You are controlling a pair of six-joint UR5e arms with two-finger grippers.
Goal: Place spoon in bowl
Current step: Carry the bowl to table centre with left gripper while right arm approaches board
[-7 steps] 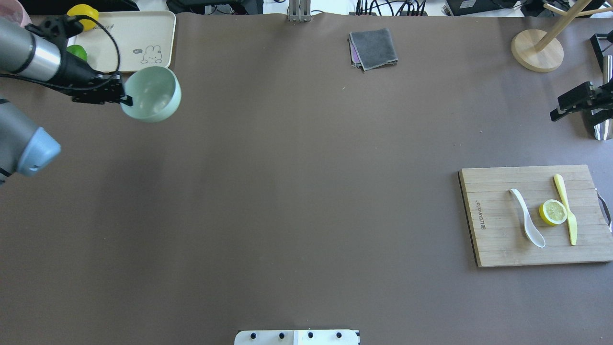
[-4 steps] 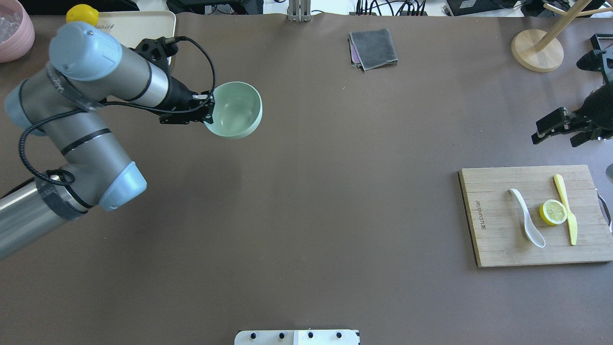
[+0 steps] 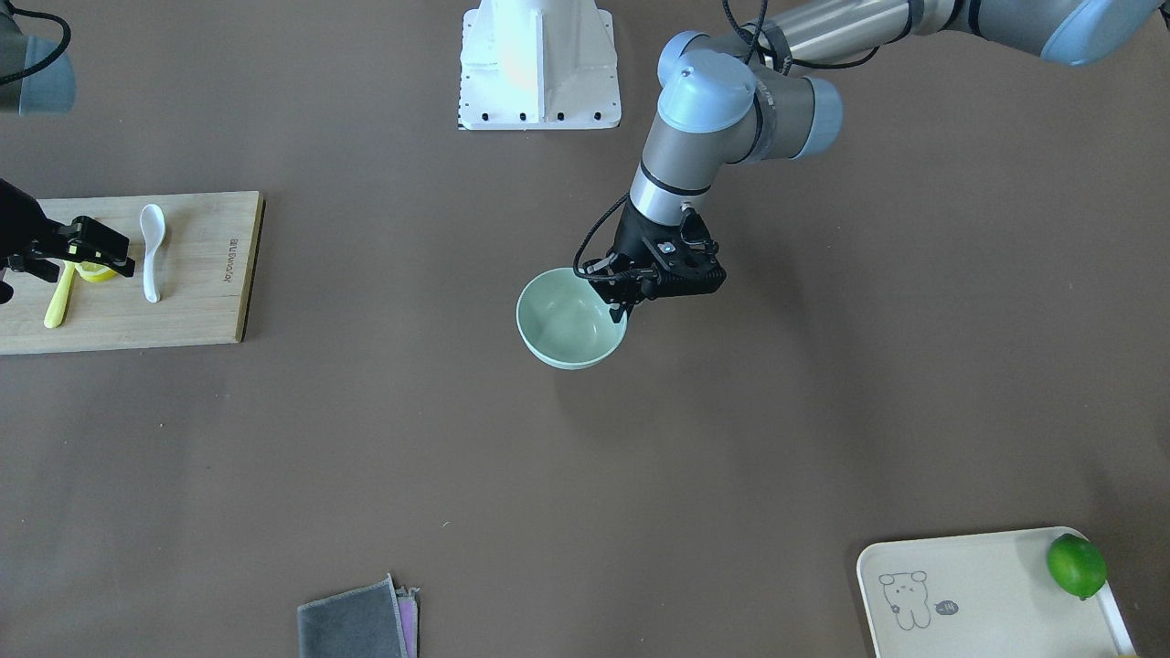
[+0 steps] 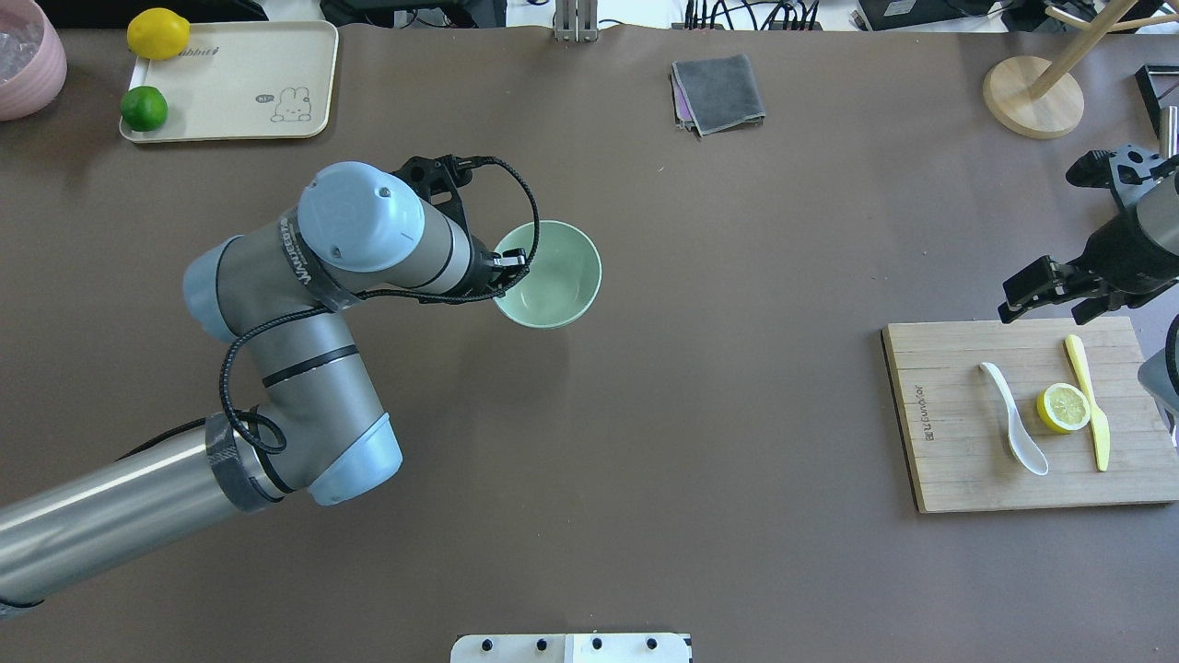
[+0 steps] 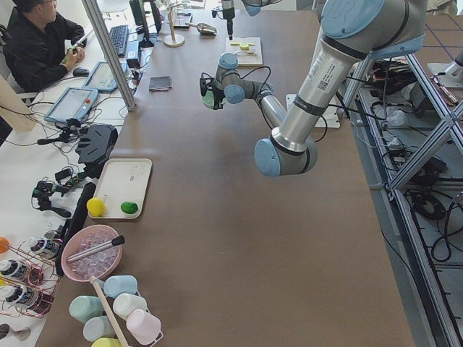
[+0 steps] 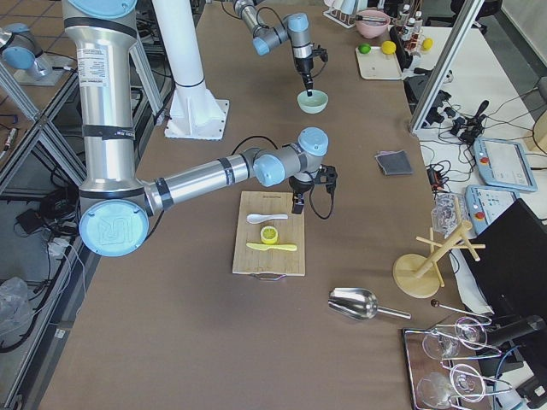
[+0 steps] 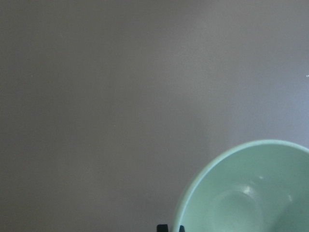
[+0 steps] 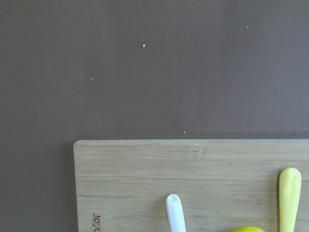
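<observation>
**Operator:** Since a second ago, what has shifted?

**Observer:** Your left gripper [image 4: 512,267] has carried the small round pale mint-green bowl [image 4: 557,281] away from the tray's corner towards the middle of the brown table [image 4: 645,460]. Your right gripper [image 4: 1050,302] has come in to the board's far edge.

**Operator:** Take me across, left to right.

**Observer:** At your far left corner sits a pink bowl [image 4: 28,55]. Beside it is the cream rectangular tray with a bear drawing [image 4: 239,83], with a yellow lemon [image 4: 158,33] and a green lime [image 4: 144,108] on its left end. Next comes the left arm. Its jaws are clenched on the mint bowl's rim, one finger inside and one outside. The bowl is upright and holds nothing. It hangs above the table.

**Operator:** And further right?

**Observer:** A folded grey cloth [image 4: 718,92] lies near the far edge, well apart from the bowl. Then comes the rectangular bamboo cutting board [image 4: 949,460]. On it lies the small white glossy soup spoon [image 4: 1013,419], scoop towards the robot, just beside a cut lemon half [image 4: 1064,408]. The slim yellow plastic knife [image 4: 1090,405] lies along the half's other side. The right gripper hangs above the board's far edge with its jaws spread, grasping nothing and apart from the spoon.
</observation>
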